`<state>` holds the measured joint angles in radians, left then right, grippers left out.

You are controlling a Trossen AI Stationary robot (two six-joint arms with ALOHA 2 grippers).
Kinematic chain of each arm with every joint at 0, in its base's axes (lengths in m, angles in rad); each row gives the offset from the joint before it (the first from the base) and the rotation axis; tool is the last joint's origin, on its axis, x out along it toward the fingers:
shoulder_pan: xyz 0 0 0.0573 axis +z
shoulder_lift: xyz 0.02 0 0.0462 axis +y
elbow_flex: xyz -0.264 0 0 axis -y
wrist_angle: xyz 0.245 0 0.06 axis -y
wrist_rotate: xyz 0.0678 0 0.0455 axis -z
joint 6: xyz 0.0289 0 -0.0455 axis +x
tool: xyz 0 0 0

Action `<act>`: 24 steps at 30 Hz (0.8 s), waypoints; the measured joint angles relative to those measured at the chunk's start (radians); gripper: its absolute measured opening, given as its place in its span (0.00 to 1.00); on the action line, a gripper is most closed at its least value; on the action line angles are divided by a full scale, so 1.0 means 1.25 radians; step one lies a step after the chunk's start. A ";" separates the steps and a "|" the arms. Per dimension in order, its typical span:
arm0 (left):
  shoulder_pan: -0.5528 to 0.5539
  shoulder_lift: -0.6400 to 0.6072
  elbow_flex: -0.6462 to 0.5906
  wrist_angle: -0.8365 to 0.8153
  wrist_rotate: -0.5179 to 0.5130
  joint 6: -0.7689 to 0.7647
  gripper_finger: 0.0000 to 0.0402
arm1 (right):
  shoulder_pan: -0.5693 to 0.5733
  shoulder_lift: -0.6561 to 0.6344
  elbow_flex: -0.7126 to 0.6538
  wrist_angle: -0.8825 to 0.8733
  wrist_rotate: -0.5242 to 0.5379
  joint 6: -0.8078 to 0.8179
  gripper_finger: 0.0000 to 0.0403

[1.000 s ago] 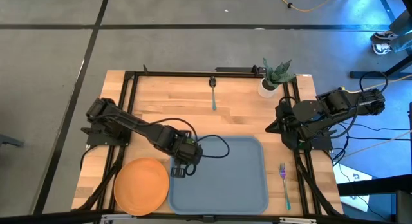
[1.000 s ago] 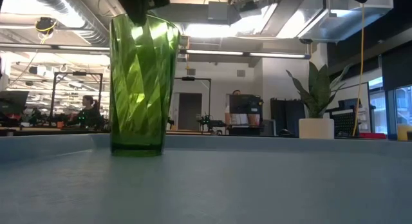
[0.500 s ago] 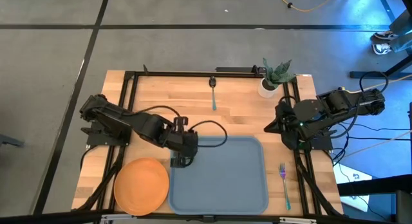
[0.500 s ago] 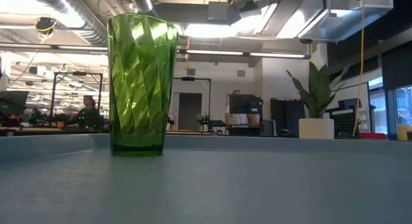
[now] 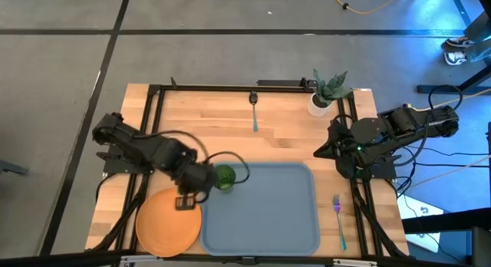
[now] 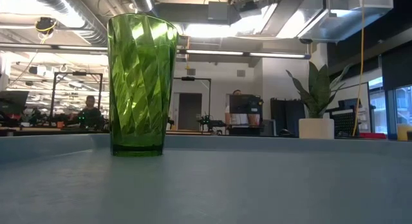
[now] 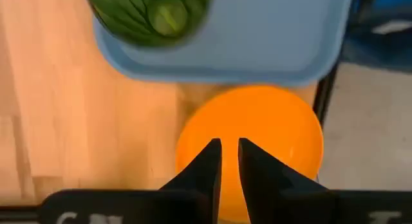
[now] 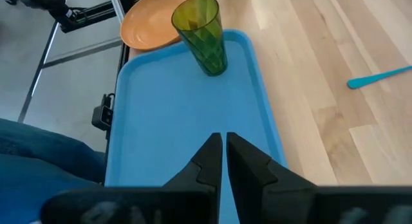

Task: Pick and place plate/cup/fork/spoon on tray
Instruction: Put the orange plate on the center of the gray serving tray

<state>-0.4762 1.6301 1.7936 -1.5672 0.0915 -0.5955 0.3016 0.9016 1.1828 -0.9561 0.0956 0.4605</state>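
- High view: a pale wooden worktop [image 5: 284,144] is seen on a grey floor. A grey-blue tray [image 5: 265,213] lies at its near middle, with the green cup [image 5: 224,177] standing upright in the tray's far-left corner. The orange plate [image 5: 167,219] lies just left of the tray. The spoon [image 5: 254,112] lies at the far edge, the fork [image 5: 338,218] right of the tray, and a potted plant [image 5: 325,92] at the far right.
- The left hand [image 5: 186,200] is held over the plate's far edge; the right hand [image 5: 321,153] waits at the right side.
- Low view: the cup [image 6: 142,85] is shown upright on the tray [image 6: 257,185]; an open workshop lies behind.
- Left wrist view: the left hand [image 7: 230,161] is nearly closed and empty, above the plate [image 7: 270,127].
- Right wrist view: the right hand [image 8: 223,153] is nearly closed and empty.
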 joint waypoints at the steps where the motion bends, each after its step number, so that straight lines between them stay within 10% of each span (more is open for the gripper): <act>1: -0.014 -0.007 -0.019 -0.009 0.005 -0.018 0.11 | 0.000 0.000 0.000 0.004 0.000 0.000 0.07; 24: -0.154 -0.204 -0.587 0.281 -0.093 -0.276 0.11 | 0.000 0.060 0.000 0.020 -0.002 0.001 0.07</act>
<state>-0.6687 1.3752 1.0593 -1.2155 -0.0245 -0.9399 0.3016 0.9765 1.1828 -0.9314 0.0929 0.4618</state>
